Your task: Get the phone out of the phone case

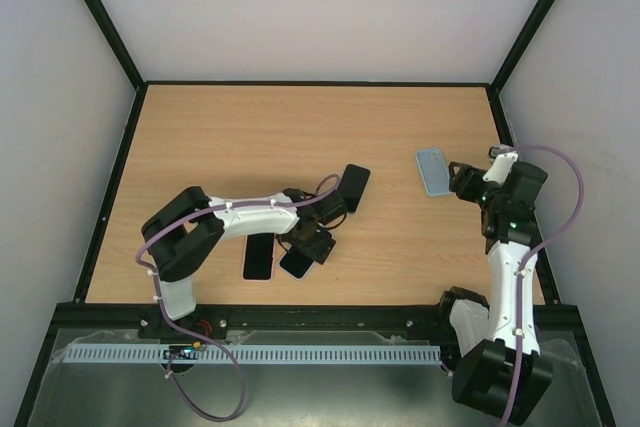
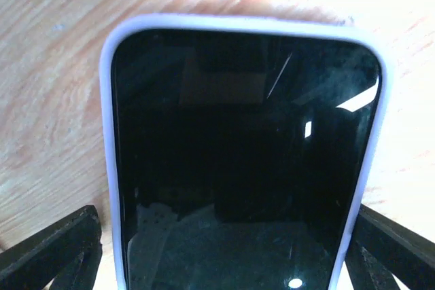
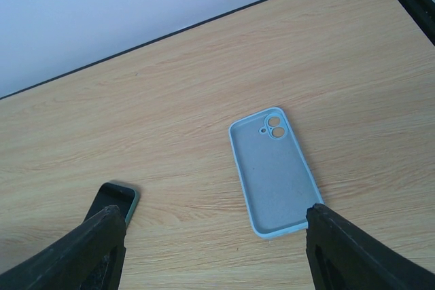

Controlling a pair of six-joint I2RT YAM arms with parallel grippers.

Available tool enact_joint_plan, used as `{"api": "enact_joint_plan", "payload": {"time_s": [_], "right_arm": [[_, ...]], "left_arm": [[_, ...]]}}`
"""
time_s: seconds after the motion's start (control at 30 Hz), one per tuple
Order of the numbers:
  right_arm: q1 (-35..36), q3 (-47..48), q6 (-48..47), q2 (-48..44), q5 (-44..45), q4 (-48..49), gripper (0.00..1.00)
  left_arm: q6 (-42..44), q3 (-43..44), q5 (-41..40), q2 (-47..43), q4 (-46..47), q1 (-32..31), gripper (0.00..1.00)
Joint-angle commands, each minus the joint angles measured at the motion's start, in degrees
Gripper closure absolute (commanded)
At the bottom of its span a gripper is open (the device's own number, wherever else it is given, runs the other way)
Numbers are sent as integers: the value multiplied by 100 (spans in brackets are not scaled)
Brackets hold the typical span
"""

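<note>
Left wrist cam — cased phone (image 2: 245, 168) runs off frame at 6 o'clock. Right wrist cam, 8 o'clock — dark phone (image 3: 114, 200) half hidden behind a right gripper (image 3: 214, 210) finger (image 3: 75, 256).

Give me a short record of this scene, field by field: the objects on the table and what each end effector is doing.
cased phone: screen up, in a light purple case
left end effector: one finger on each side of the cased phone; contact unclear
empty case: light blue, inside up, flat on the table
right end effector: open, holding nothing, just short of the empty case
black phone: lying apart, mid-table
</note>
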Motion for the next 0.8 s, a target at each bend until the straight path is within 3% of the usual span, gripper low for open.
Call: {"api": "enact_joint_plan", "payload": {"time_s": [0.0, 0.3, 0.43, 0.6, 0.77], "right_arm": [[6, -20, -74, -105, 59, -20, 30], [2, 10, -75, -123, 11, -60, 30], [8, 14, -42, -121, 105, -65, 30], [10, 25, -61, -199, 126, -84, 30], [6, 53, -28, -185, 123, -102, 30]], "left_arm": [[229, 210, 185, 126, -754, 8, 6], [708, 701, 922, 597, -1055, 117, 14], [775, 957, 868, 799, -1306, 149, 16], [646, 1048, 569, 1031, -1439, 173, 30], [369, 1040, 632, 472, -1011, 164, 43]]}}
